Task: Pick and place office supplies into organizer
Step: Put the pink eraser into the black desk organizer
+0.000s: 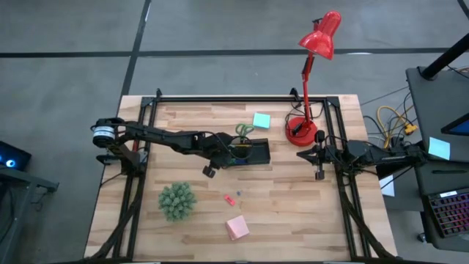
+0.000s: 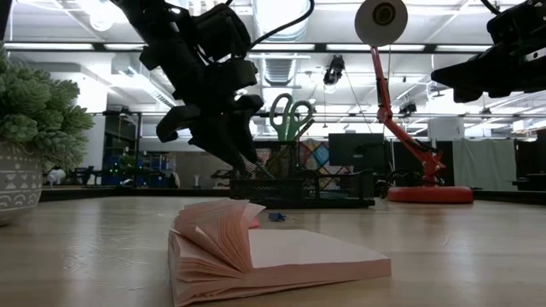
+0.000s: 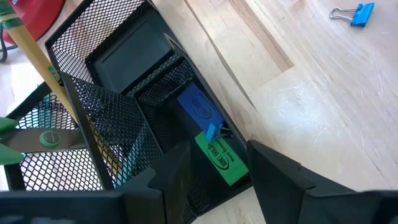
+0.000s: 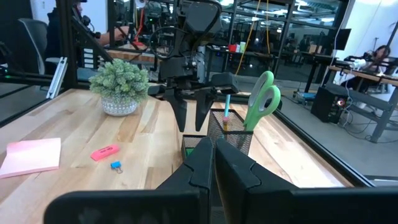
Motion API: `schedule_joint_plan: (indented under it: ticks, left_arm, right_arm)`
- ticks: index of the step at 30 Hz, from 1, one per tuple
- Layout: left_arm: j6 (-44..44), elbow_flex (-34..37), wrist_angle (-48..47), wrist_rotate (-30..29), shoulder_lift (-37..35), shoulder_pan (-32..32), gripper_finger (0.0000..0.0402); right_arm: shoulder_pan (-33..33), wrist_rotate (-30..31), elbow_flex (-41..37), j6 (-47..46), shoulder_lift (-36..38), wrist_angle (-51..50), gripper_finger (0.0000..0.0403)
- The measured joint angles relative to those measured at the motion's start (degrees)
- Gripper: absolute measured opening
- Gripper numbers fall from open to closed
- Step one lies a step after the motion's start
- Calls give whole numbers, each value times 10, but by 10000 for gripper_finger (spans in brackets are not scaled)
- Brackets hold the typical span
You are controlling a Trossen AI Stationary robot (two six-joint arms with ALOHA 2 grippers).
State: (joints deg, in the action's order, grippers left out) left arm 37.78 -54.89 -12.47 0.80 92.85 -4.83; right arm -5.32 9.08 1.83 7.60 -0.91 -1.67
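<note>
Black wire-mesh organizer (image 3: 124, 74); left hand (image 3: 214, 171) open above flat erasers (image 3: 221, 158); right hand (image 4: 214, 163) closed.

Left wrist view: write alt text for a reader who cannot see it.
The left gripper, its two dark fingers open, hangs over a black mesh organizer on a wooden table. A blue eraser and a green eraser lie in the compartment below it. Green-handled scissors and a yellow pencil stand in another section, and a blue binder clip lies on the table.

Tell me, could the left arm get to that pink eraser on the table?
Probably yes. The left gripper hangs open beside the organizer, and the pink eraser lies on bare wood nearby, with only a small blue clip next to it.
</note>
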Motion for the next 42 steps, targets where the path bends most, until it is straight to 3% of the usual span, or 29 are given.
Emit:
schedule_joint_plan:
  ticks: [19, 30, 42]
  left_arm:
    - [-7, -20, 0, 1, -8, 57, 146]
    - [-169, -71, -74, 1, -9, 99, 146]
    - [-226, -92, -111, 8, -3, 165, 146]
  right_arm:
    - [0, 0, 0, 0, 0, 0, 9]
    - [0, 0, 0, 0, 0, 0, 8]
    - [0, 0, 0, 0, 0, 0, 8]
